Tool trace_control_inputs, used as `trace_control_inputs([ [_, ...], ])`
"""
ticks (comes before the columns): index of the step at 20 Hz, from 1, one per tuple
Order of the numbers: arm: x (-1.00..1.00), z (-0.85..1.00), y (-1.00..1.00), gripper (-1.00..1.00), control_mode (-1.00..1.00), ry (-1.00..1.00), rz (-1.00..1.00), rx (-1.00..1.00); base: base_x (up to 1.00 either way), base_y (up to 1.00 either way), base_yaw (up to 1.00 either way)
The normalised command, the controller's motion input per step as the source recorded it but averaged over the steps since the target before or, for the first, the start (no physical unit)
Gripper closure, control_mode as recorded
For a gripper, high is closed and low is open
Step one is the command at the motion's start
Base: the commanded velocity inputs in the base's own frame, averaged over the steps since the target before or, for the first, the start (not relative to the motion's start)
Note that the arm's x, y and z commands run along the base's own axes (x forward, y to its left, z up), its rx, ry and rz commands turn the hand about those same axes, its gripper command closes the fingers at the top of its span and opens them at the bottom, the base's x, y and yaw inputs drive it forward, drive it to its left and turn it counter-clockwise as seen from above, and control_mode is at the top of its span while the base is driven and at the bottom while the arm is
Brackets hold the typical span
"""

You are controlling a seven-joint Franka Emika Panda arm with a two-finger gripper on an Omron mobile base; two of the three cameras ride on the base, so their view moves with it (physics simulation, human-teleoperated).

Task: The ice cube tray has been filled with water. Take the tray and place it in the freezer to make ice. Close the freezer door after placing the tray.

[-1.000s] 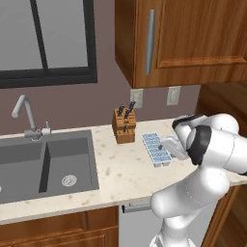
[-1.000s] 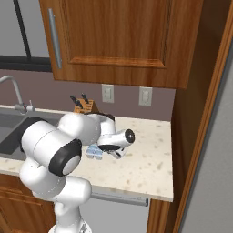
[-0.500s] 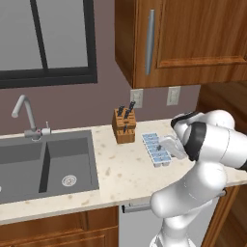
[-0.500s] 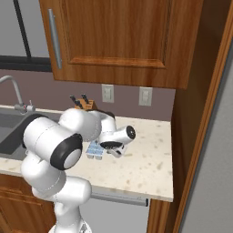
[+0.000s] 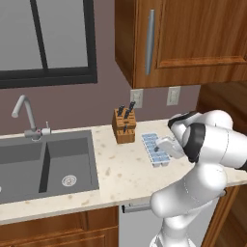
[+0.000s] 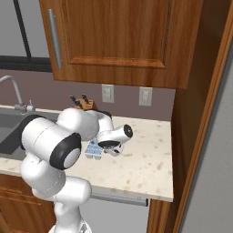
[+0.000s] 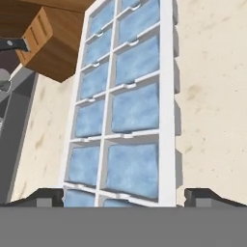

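fingers (image 7: 207, 195): spread wide (one each side) | ice cube tray (image 7: 123, 111): between them, ungripped, on counter (image 7: 212, 96)

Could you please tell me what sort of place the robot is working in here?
A home kitchen, it seems: a speckled counter with a sink, a knife block, wooden wall cabinets and a filled ice cube tray.

The ice cube tray (image 5: 155, 149) lies on the worktop (image 5: 120, 174), near its back edge, just right of the knife block (image 5: 124, 126); the sink (image 5: 44, 163) sits at the left.
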Motion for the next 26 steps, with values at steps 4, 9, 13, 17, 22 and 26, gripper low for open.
trace_control_inputs([
  [4,-0.10,-0.09,0.31,1.00,-1.00,-0.10,0.02,-0.05,0.00,0.00,0.00],
  [9,-0.01,0.00,0.09,1.00,-1.00,-0.05,0.00,-0.02,0.00,0.00,0.00],
  [13,-0.02,0.00,0.00,1.00,-1.00,0.00,0.00,0.00,0.00,0.00,0.00],
  [17,-0.16,0.00,0.00,1.00,-1.00,0.00,0.02,0.00,0.00,0.00,0.00],
  [22,-0.31,0.09,0.00,1.00,-1.00,-0.01,0.01,0.00,0.00,0.00,0.00],
  [26,-0.36,0.37,0.00,1.00,-1.00,-0.01,0.00,0.00,0.00,0.00,0.00],
])
